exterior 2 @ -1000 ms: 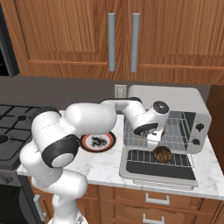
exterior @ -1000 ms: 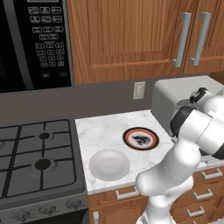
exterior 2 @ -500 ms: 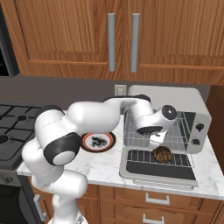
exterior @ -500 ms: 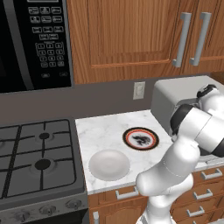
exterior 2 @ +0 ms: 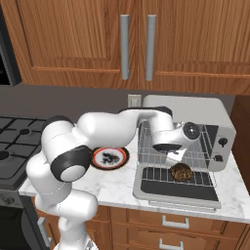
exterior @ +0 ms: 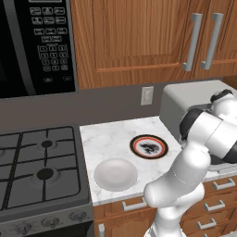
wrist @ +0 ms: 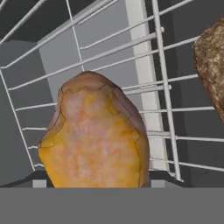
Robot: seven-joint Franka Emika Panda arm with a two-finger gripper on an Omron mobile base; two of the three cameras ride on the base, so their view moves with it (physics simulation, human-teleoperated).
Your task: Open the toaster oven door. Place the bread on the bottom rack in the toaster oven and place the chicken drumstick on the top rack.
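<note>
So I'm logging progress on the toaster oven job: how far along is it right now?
The toaster oven door lies open and the bread sits on the bottom rack, so those steps look done. In hand: the gripper holds the chicken drumstick in front of the open toaster oven, above the wire racks. Left: setting it on the top rack and letting go.

No word or brand can be read anywhere. The black microwave (exterior: 34,44) at the upper left of the left base view carries a keypad (exterior: 52,41) of small pale markings on its buttons, with the digits 1 to 9 among them. The toaster oven (exterior 2: 215,129) bears knobs with no legible label.
</note>
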